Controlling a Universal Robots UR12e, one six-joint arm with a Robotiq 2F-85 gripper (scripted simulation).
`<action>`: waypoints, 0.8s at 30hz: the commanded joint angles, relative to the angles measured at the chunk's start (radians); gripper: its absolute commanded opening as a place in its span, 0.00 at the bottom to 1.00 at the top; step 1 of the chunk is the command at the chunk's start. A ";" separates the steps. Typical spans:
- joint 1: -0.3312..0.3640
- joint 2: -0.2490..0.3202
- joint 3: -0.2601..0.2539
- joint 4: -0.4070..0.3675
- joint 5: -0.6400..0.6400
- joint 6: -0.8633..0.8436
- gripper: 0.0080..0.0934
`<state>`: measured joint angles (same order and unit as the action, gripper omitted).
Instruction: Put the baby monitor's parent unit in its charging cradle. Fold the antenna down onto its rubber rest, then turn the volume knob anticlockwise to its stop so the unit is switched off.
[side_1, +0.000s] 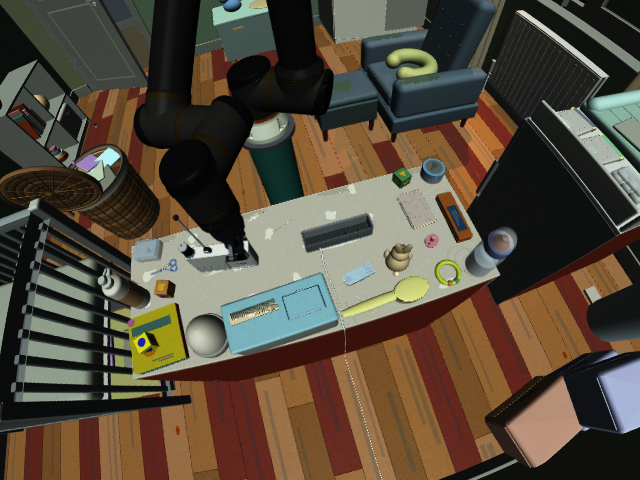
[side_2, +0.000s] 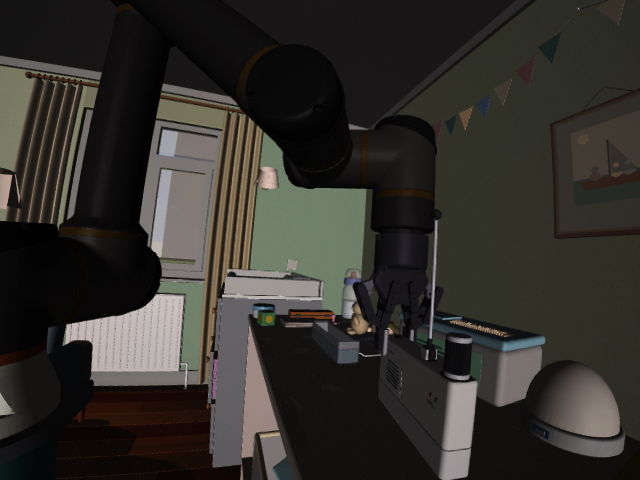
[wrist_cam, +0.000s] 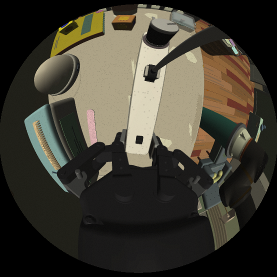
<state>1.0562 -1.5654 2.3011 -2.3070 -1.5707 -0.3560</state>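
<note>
The baby monitor's parent unit (side_1: 217, 257) (side_2: 425, 398) (wrist_cam: 147, 103), a cream box, stands on its long edge on the left part of the table, and my gripper (side_1: 239, 253) (side_2: 399, 336) (wrist_cam: 139, 147) has closed on its right end. Its thin antenna (side_1: 189, 232) (side_2: 433, 279) (wrist_cam: 181, 49) stands straight up. The black ribbed volume knob (side_1: 185, 250) (side_2: 458, 356) (wrist_cam: 161, 29) sits on top at the far end from my fingers. The dark grey charging cradle (side_1: 337, 231) (side_2: 335, 341), an open trough, lies empty at the table's middle, to the right of the unit.
A light blue box (side_1: 279, 311) (side_2: 491, 356) lies along the front edge, with a grey dome (side_1: 207, 335) (side_2: 574, 408) and a yellow book (side_1: 155, 338) to its left. A toy duck (side_1: 398, 257), brush (side_1: 393, 294), ring (side_1: 447, 272) and bottle (side_1: 491, 250) fill the right side.
</note>
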 joint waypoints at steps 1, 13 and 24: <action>0.000 0.000 0.000 0.000 0.000 0.000 0.28; 0.000 0.000 0.000 0.000 0.000 0.000 0.00; 0.000 -0.005 -0.003 0.007 0.000 0.000 0.00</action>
<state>1.0561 -1.5692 2.2996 -2.2993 -1.5709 -0.3560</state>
